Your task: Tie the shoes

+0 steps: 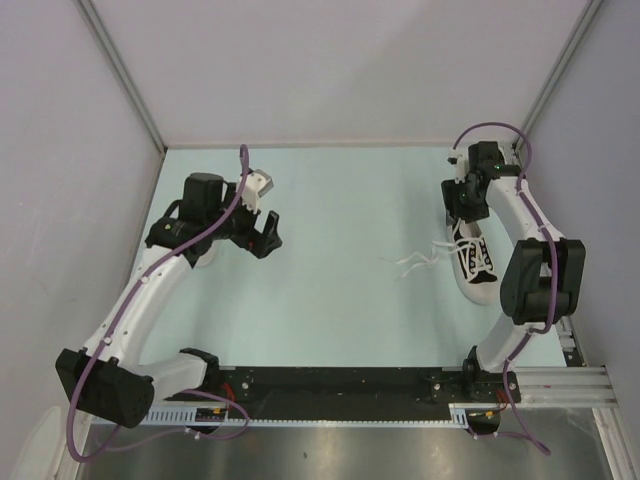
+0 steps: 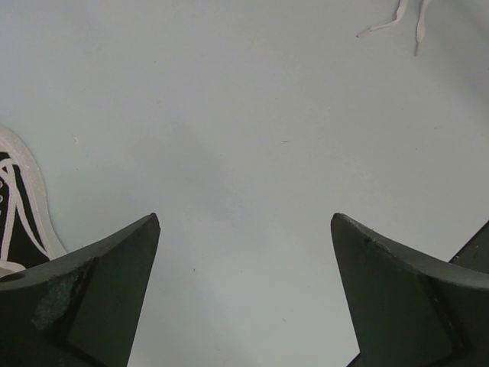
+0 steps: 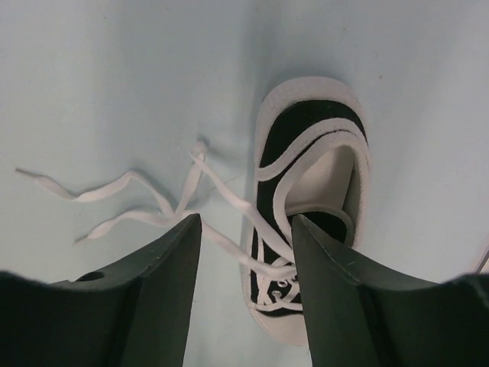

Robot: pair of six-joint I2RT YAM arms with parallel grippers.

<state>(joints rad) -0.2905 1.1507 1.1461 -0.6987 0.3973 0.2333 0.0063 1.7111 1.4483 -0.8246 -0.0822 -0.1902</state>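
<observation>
Lace pickup: right tool (image 3: 246,222), jaws apart, straddles laces (image 3: 200,153) at nine o'clock of the shoe (image 3: 306,122); next, clench one strand. Left tool (image 2: 244,218) released.

Notes from my wrist camera:
- My end effector (image 2: 244,222) wide open. Two dark fingers (image 2: 107,298) at bottom corners of frame, pale blue-green table (image 2: 244,115) showing in gap.
- Sneaker (image 2: 27,222) cut off by left edge: white sole rim, black canvas, white lace across it. Sits just beside finger on that side.
- Two loose white lace ends (image 2: 397,19) lie on table at top right, well apart from fingers.
</observation>
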